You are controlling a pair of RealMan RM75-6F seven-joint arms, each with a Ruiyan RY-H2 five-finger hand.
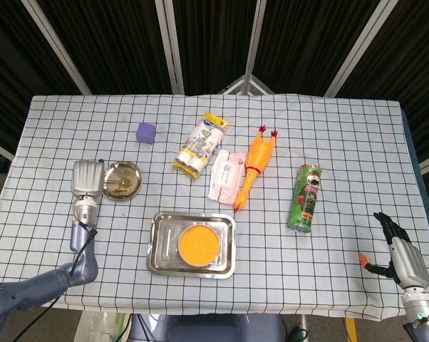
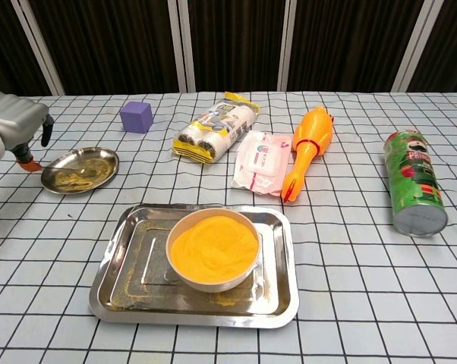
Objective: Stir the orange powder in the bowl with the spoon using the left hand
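Left robot hand (image 2: 12, 125) beside small dish (image 2: 80, 169), grip state unclear; spoon (image 2: 77, 180) there looks light, thin, slippery, so best pinched at its handle.

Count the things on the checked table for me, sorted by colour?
Orange: 2, the bowl of powder and the rubber chicken.
Silver: 3, the tray, the small dish and the spoon.
Purple: 1, the cube.
Green: 1, the can.
White: 2, the roll pack and the wipes packet.
Total: 9.
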